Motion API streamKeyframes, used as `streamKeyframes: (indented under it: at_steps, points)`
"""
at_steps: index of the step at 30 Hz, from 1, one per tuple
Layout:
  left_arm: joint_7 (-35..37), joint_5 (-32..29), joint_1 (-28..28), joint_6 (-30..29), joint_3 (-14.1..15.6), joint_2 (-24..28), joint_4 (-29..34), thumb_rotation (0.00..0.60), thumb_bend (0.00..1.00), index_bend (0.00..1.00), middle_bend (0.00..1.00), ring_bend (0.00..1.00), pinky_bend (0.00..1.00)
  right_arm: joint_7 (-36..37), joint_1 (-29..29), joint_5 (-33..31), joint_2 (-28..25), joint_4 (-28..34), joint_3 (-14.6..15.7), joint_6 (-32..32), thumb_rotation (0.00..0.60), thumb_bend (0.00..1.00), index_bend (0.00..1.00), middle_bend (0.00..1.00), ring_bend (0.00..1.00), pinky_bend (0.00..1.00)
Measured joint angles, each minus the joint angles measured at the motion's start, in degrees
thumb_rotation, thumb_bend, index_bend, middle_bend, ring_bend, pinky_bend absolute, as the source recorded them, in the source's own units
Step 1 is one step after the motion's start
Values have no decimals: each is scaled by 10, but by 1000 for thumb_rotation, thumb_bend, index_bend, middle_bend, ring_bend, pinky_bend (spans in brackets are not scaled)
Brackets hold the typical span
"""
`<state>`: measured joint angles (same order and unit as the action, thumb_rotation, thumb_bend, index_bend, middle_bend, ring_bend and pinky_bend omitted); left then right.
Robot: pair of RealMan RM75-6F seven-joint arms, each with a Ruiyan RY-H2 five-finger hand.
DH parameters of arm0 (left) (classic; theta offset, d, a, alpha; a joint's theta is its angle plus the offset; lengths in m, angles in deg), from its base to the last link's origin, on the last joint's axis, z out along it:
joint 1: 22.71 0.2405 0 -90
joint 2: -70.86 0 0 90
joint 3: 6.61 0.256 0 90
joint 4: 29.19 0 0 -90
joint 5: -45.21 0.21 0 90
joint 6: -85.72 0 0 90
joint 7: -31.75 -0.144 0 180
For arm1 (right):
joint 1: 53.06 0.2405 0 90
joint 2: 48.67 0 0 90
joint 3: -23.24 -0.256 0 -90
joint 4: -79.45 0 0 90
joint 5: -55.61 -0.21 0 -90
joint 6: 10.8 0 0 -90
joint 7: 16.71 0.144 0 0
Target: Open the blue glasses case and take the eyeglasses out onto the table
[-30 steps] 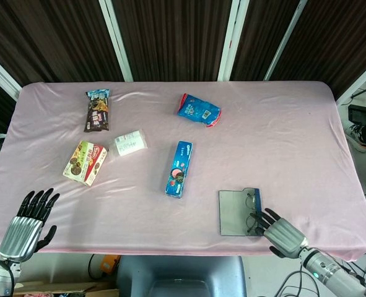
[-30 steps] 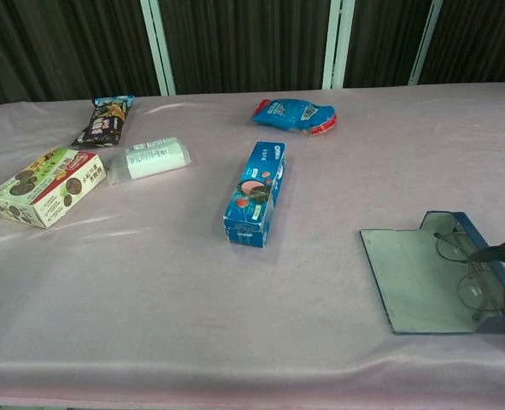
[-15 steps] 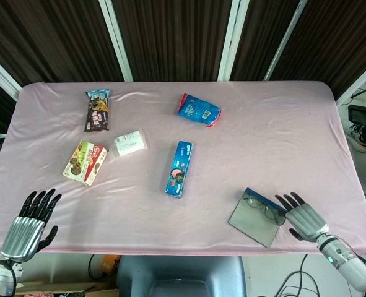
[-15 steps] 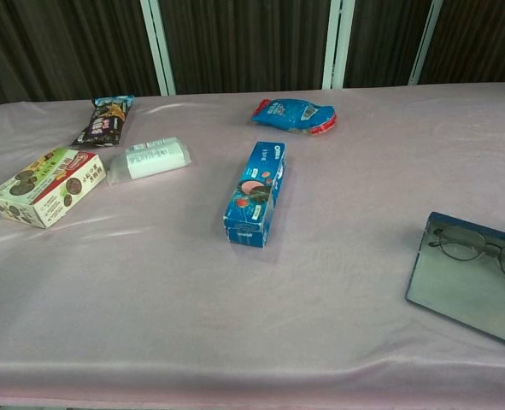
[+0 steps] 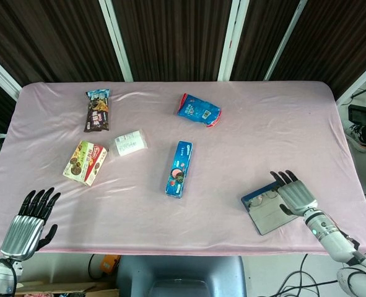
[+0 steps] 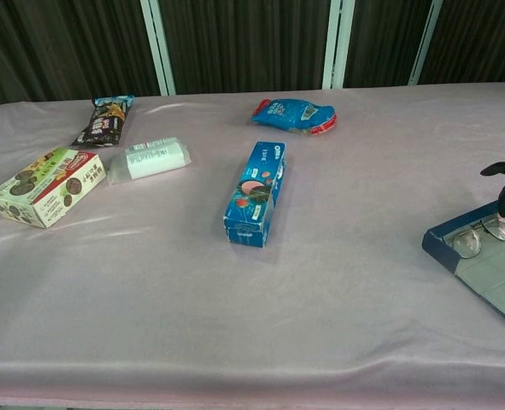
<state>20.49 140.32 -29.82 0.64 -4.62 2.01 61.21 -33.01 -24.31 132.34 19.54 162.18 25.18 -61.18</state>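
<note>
The right hand is sitting at the near right of the table, palm down, arm coming in from the bottom right corner, fingers stretched forward and a bit apart. It's resting over the right end of the open blue glasses case, and in the chest view its dark fingertips are hovering right above the eyeglasses. It's not actually pinching the frames. The eyeglasses are lying inside the case along its far edge, just left of the hand.

Compared to half a second ago, the case has swung round and slid, so the blue rim is now pointing up-left, and the hand has moved up and onto it instead of sitting beside it.

The left hand is hanging off the near left table edge, fingers spread, holding nothing, same as before. The blue cookie box is lying well to the left of the right hand.
</note>
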Motion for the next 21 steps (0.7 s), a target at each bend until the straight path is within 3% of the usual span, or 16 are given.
streamKeyframes:
  at_steps: [8,21]
  points:
    - [-7,2,-3,7,3,-2,2,600,366,0,0,0,0,88,-1,25,-14,6,-33,-48,600,509,468,0,0,0]
    - [0,-2,-3,6,1,0,0,600,372,0,0,0,0,14,29,6,51,-56,-36,-7,600,510,527,0,0,0]
